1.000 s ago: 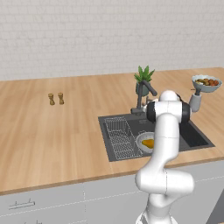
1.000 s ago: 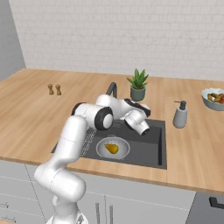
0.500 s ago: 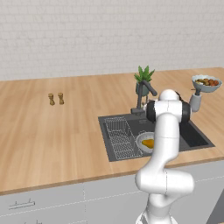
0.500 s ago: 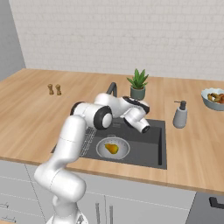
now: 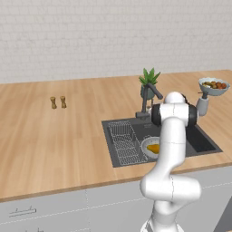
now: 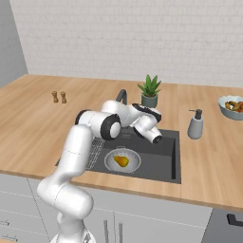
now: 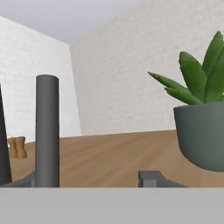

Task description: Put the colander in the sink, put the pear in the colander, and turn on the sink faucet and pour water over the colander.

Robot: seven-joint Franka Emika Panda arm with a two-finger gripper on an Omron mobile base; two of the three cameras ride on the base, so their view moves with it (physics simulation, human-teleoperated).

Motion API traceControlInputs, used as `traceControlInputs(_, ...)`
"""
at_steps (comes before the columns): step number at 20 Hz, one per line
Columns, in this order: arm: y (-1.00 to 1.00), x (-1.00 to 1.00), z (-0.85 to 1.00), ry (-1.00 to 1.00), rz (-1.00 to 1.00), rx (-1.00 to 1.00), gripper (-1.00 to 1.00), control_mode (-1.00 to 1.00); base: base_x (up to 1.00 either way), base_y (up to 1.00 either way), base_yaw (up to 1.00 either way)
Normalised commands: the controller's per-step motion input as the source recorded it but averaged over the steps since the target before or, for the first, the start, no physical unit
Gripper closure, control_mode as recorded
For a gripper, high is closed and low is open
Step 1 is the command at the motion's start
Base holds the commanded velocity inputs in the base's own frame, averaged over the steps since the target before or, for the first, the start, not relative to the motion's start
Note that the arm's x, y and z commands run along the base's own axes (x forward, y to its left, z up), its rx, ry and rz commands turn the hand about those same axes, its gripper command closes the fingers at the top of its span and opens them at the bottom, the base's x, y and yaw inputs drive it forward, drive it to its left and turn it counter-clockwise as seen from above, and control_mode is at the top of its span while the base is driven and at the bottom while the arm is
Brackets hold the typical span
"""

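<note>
- The colander [image 6: 122,160] sat in the sink [image 6: 161,159], near the basin's middle in the right base view, with the pear [image 6: 121,161] lying inside it.
- In the left base view the arm's white link covered the right part of the colander [image 5: 150,147]; the pear [image 5: 153,148] showed as an orange-yellow patch against that link.
- The wire rack [image 5: 123,141] lay in the left part of the sink [image 5: 204,144].
- The faucet [image 5: 148,100] stood at the back rim, its spout angled over the sink. In the right base view the arm hid most of the faucet [image 6: 122,96].
- The gripper [image 6: 153,114] was at the faucet, ahead of the plant [image 6: 150,91]. Its fingers could not be made out, so its opening could not be told.
- The hand view showed a dark upright post [image 7: 47,131] close up, cut off below, and the plant pot [image 7: 201,138] cut off at the right edge.
- The soap bottle [image 6: 195,124] stood right of the sink; the fruit bowl [image 6: 232,107] was cropped by the frame edge.
</note>
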Motion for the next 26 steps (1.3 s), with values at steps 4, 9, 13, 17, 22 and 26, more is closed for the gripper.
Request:
traceControlInputs(4, -0.89, 0.00, 0.00, 0.02, 0.00, 0.05, 1.00, -1.00, 0.00, 0.00, 0.00)
traceControlInputs(9, -0.94, 0.00, 0.00, 0.08, 0.00, 0.07, 1.00, -1.00, 0.00, 0.00, 0.00)
traceControlInputs(13, -0.91, 0.00, -0.02, 0.12, 0.00, 0.05, 1.00, -1.00, 0.00, 0.00, 0.00)
traceControlInputs(17, -0.72, 0.00, -0.09, 0.10, 0.00, 0.01, 1.00, -1.00, 0.00, 0.00, 0.00)
traceControlInputs(22, -0.58, -0.03, -0.11, 0.04, 0.00, 0.00, 1.00, -1.00, 0.00, 0.00, 0.00)
traceControlInputs(26, -0.54, -0.29, -0.02, 0.00, 0.00, 0.01, 1.00, -1.00, 0.00, 0.00, 0.00)
